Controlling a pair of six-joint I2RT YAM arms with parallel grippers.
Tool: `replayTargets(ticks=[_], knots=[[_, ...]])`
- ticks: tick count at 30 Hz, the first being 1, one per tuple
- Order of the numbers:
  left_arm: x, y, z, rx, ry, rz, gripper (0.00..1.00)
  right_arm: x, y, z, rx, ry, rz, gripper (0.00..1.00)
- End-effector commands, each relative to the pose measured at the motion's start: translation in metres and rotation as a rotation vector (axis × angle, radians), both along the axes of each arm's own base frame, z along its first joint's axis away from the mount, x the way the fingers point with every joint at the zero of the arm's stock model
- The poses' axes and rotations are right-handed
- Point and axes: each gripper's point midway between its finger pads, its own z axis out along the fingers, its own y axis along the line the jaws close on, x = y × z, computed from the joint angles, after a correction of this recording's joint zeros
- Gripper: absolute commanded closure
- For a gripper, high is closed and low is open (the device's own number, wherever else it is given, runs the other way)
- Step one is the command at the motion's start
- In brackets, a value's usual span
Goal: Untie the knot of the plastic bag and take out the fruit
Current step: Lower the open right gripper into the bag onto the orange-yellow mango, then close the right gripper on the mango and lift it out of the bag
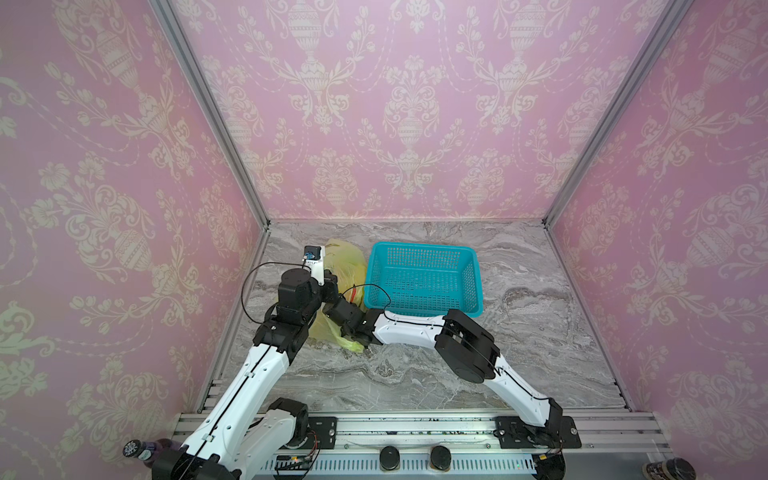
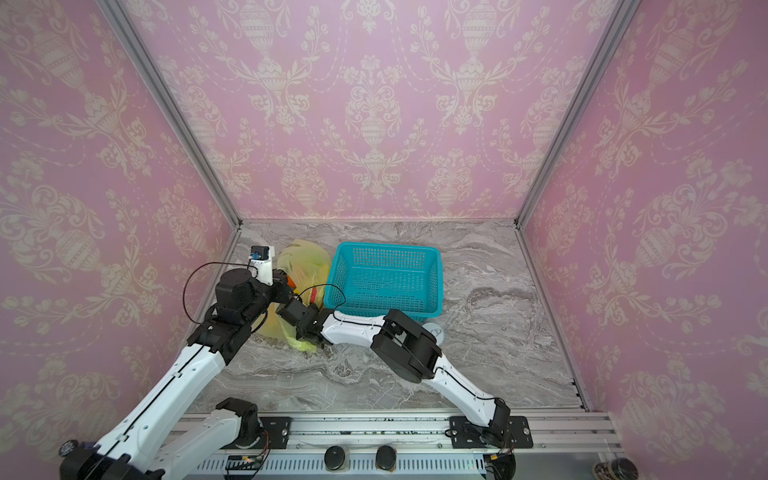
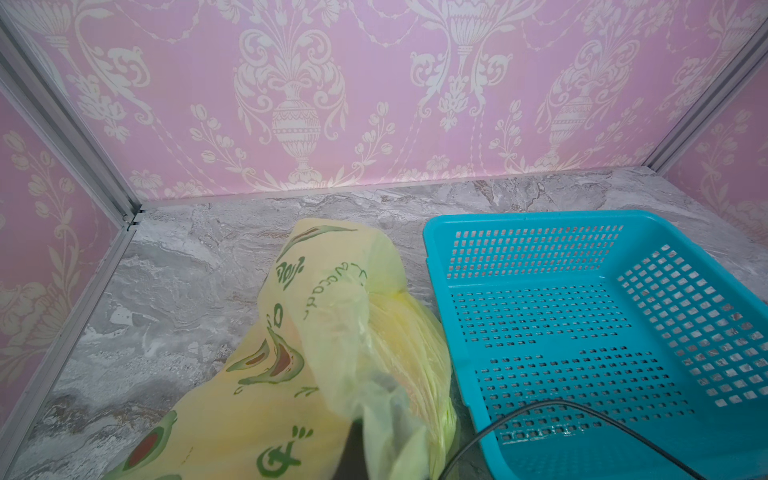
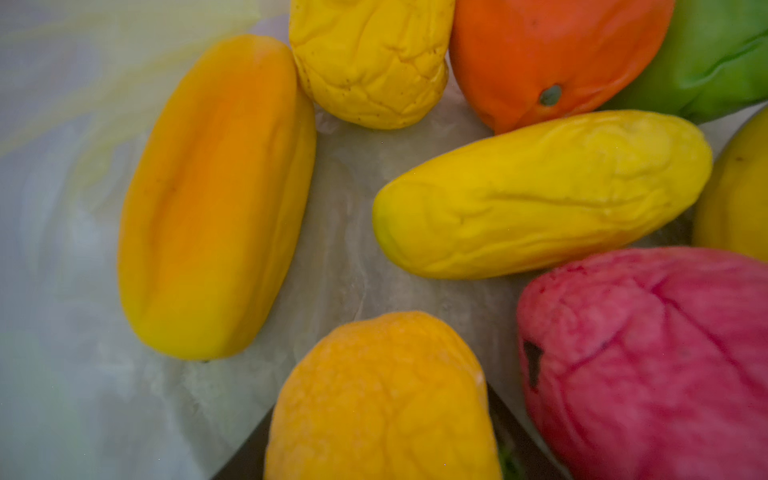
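Step in hand: removal of the fruit [image 4: 540, 195] from the plastic bag [image 3: 291, 374]. The bag lies just beside the basket [image 3: 540, 218], on the side nearest the left arm; the fruit is inside it. No knot is seen, and the mouth is judged open.

The left gripper [image 1: 334, 289] is fully closed, with bag film pinched and lifted. The right gripper [image 1: 338, 309] is inside the bag, jaws partly apart on either side of an orange-yellow piece [image 4: 382, 399]; whether it is clamped cannot be told.

The film should be held high so that the mouth is not collapsed. One piece should be gripped across its narrow width, then drawn out slowly toward the basket.
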Motion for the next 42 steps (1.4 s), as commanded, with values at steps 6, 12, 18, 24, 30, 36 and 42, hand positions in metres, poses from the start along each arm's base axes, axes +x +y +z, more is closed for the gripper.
replayTargets(ticks=[6,12,18,24,30,36,42], knots=[[0.005,0.015,-0.015,-0.002,-0.002,0.092,1.00,-0.025,-0.007,0.072,0.096,-0.041,0.078,0.58],[0.010,0.017,-0.022,-0.003,0.026,0.106,1.00,-0.055,-0.021,0.118,0.163,-0.089,0.140,0.64],[0.014,0.023,-0.016,-0.100,0.049,0.188,1.00,-0.073,-0.051,0.136,0.177,-0.101,0.138,0.68],[0.015,0.019,-0.004,-0.173,0.062,0.192,1.00,-0.081,-0.085,0.155,0.189,-0.152,0.110,0.68],[0.003,0.030,0.000,-0.232,0.016,0.256,1.00,-0.074,-0.117,0.168,0.128,-0.234,0.043,0.70],[-0.003,0.035,0.006,-0.349,-0.044,0.304,1.00,-0.060,-0.157,0.169,0.128,-0.249,-0.030,0.71],[-0.001,0.055,-0.005,-0.355,-0.014,0.447,1.00,-0.043,-0.188,0.169,0.195,-0.202,-0.086,0.73]])
